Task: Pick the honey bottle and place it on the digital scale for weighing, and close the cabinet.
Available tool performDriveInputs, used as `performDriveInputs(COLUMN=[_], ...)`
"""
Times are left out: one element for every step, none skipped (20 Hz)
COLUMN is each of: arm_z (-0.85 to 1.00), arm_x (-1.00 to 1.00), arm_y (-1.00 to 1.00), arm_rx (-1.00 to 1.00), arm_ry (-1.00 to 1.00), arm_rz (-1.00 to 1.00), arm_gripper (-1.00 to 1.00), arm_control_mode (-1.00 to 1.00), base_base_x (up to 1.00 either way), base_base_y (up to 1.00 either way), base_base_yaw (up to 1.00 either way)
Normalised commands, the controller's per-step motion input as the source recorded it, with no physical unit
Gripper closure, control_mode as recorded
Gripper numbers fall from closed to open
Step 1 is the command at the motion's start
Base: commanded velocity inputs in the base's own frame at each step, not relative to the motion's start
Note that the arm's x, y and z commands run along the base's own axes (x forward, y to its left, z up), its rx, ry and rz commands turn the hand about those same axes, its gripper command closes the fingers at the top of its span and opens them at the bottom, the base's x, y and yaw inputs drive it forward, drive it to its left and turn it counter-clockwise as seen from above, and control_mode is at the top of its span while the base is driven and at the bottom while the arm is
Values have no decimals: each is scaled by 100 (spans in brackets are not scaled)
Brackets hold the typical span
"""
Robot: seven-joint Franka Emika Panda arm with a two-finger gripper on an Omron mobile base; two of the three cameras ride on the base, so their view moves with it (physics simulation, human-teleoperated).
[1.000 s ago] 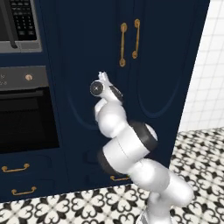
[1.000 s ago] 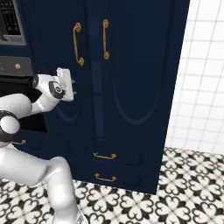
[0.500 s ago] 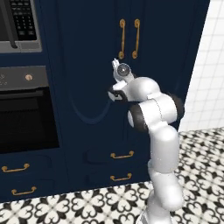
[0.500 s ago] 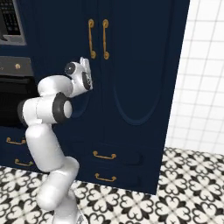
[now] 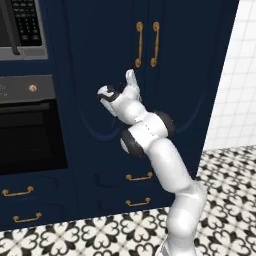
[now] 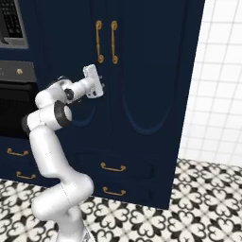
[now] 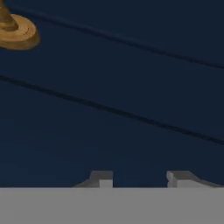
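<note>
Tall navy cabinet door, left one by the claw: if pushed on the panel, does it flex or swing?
The tall dark navy cabinet looks like a rigid flat panel, so it probably will not flex. Both doors sit flush and shut, so a push likely moves nothing. The long brass handle above the claw looks stiff.

Arm (image 5: 160, 160) is showing as glossy white throughout, built of rounded tubular links. Dark charcoal caps are marking the joints, one at the elbow and one near the wrist. End effector (image 6: 97, 84) is appearing white and blocky. Its fingertips (image 7: 101, 179) are reading pale grey, squared off.
</note>
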Motion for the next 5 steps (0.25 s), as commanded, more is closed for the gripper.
performDriveInputs(arm_z=[-55,-25,0,9,25], arm_x=[47,0,-24,-38,-39], arm_y=[-54,-47,-54,-38,-39], arm_rx=[0,0,17,15,14], arm_ry=[-16,-15,0,7,8], arm_rz=[20,22,13,5,2], arm_gripper=[-100,-100,-100,-100,-100], arm_control_mode=[-100,-100,-100,-100,-100], base_base_x=[0,0,0,0,0], base_base_y=[0,0,0,0,0], base_base_yaw=[0,0,0,0,0])
